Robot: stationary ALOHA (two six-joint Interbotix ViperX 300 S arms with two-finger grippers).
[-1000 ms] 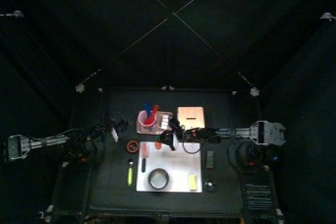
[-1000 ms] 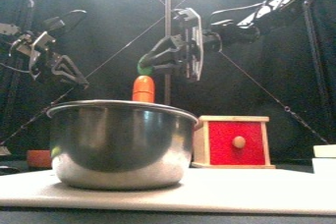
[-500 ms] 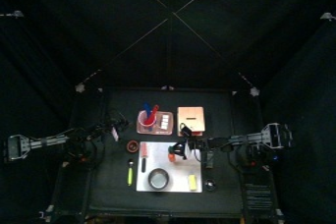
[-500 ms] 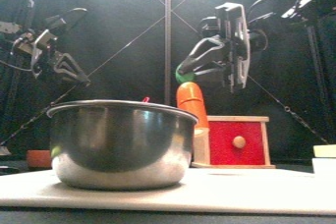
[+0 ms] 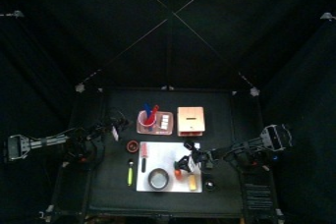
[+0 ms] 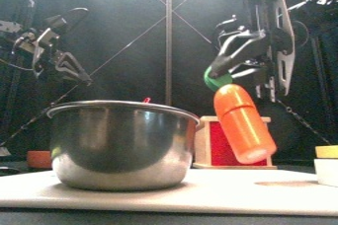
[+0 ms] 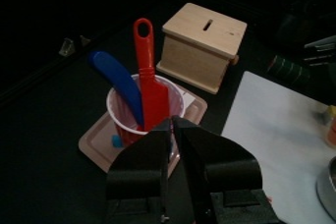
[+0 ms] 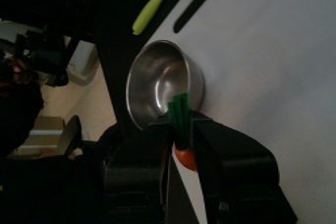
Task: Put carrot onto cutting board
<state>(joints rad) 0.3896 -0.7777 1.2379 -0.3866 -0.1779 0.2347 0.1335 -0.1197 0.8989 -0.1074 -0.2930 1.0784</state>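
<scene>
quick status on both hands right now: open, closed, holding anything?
Left hand: closed, empty, hovering near the pink cup of utensils.
Right hand: closed on the carrot, held above the cutting board.

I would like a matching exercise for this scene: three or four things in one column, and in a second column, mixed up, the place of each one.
Things:
1. carrot
2. metal bowl
3. red spatula
4. wooden box

Places:
A. standing in a pink cup
B. hanging in the right claw, in the air above the cutting board
C. on the black table beside the pink cup, off the board
D. resting on the white cutting board

Pairs: 1-B, 2-D, 3-A, 4-C
</scene>
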